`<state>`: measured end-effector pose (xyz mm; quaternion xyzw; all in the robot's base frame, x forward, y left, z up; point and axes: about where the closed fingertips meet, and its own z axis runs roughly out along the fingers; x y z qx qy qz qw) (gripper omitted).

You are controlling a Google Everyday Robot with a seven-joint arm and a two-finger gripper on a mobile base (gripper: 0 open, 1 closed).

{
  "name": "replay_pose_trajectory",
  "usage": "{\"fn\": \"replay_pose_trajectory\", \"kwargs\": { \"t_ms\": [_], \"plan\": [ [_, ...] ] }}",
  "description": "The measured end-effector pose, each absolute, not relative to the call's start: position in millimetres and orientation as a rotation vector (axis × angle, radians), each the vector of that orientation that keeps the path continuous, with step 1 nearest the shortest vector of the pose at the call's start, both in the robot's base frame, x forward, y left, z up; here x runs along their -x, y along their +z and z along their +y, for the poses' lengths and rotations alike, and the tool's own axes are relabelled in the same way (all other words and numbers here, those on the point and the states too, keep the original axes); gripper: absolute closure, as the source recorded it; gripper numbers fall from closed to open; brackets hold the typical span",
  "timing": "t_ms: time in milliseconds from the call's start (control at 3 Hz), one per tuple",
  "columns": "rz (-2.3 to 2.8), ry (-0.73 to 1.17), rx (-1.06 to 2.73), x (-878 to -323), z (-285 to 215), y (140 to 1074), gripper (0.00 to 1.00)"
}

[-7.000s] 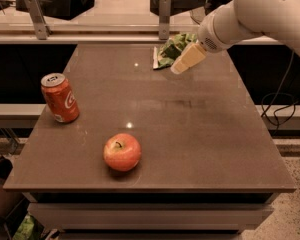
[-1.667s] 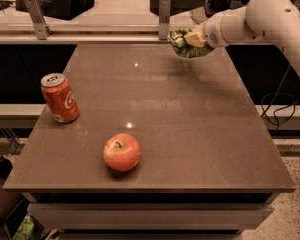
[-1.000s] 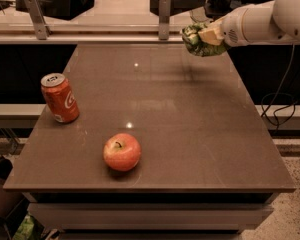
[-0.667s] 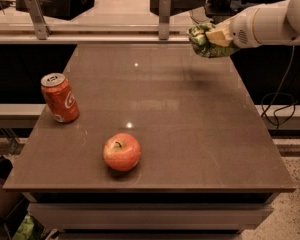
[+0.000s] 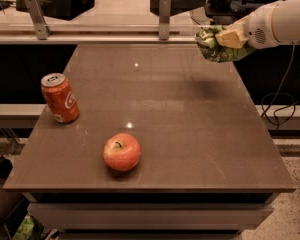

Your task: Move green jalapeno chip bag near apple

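Tabletop (image 5: 190, 134): claw (image 5: 226, 38) grips green jalapeno chip bag (image 5: 213, 52) over far-right corner; apple (image 5: 122, 152) front, soda can (image 5: 60, 98) left.

Tan tool (image 5: 223, 38) at top right grips green-white bag (image 5: 213, 53); apple (image 5: 122, 152) red-orange; can (image 5: 60, 98) red.

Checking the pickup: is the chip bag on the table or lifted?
Lifted. The gripper holds the chip bag in the air above the table's far right corner, with its shadow on the surface below.

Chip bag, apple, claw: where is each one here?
green jalapeno chip bag (image 5: 214, 51), camera view, its crumpled green lower side.
apple (image 5: 122, 153), camera view, middle of its red skin.
claw (image 5: 224, 38), camera view, upper right, between fingertips gripping bag.
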<state>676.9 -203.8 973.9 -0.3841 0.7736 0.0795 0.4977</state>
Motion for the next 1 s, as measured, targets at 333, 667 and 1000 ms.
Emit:
{"fn": "replay_pose_trajectory", "kwargs": {
  "t_ms": [333, 667, 1000],
  "plan": [
    [1.899, 0.227, 0.989, -658.8, -211.1, 974.3, 1.00],
    [1.903, 0.253, 1.051, -640.0, -208.9, 972.8, 1.00],
    [1.900, 0.284, 1.090, -615.2, -199.0, 967.8, 1.00]
  ]
}}
